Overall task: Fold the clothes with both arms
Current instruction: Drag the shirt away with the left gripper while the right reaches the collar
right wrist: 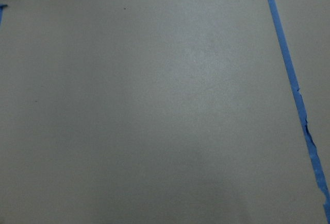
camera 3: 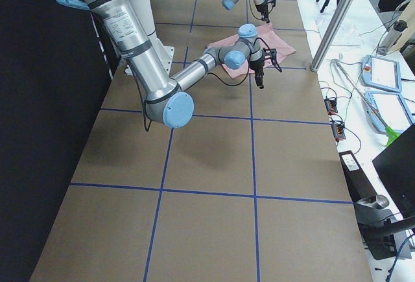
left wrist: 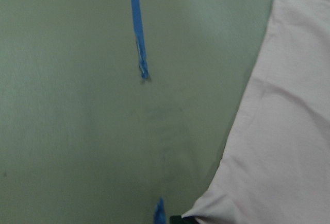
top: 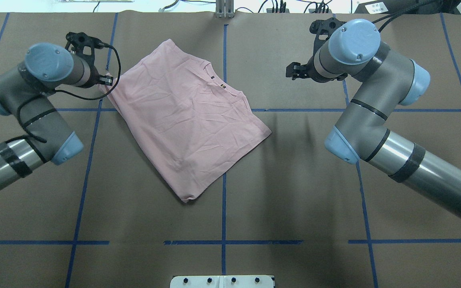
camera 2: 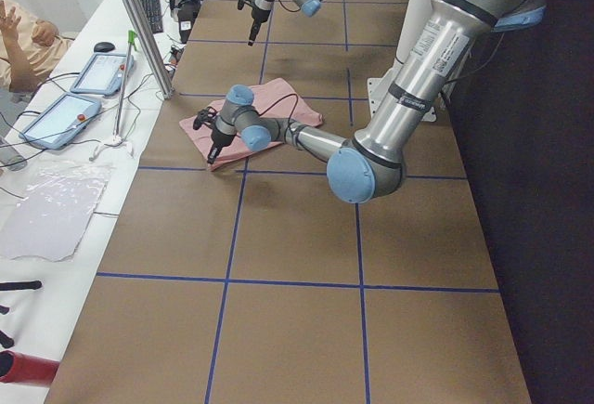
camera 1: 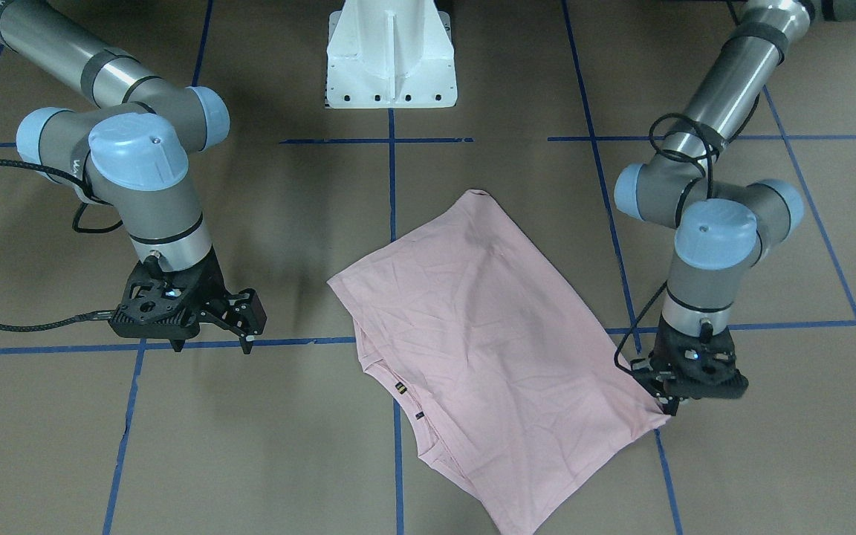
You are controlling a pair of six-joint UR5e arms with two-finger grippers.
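The pale pink T-shirt lies folded and skewed on the brown table, plain side up, with two small black tags at its neck edge. It also shows in the overhead view. My left gripper is low at the shirt's corner and looks shut on it; in the overhead view the left gripper has the cloth edge drawn up to it. The left wrist view shows that corner of the shirt running down to the fingers. My right gripper is open and empty over bare table, well clear of the shirt, and also shows overhead.
The white pedestal stands at the robot's side of the table. Blue tape lines cross the brown surface. In the left side view, tablets and cables lie on the operators' bench beyond the table edge.
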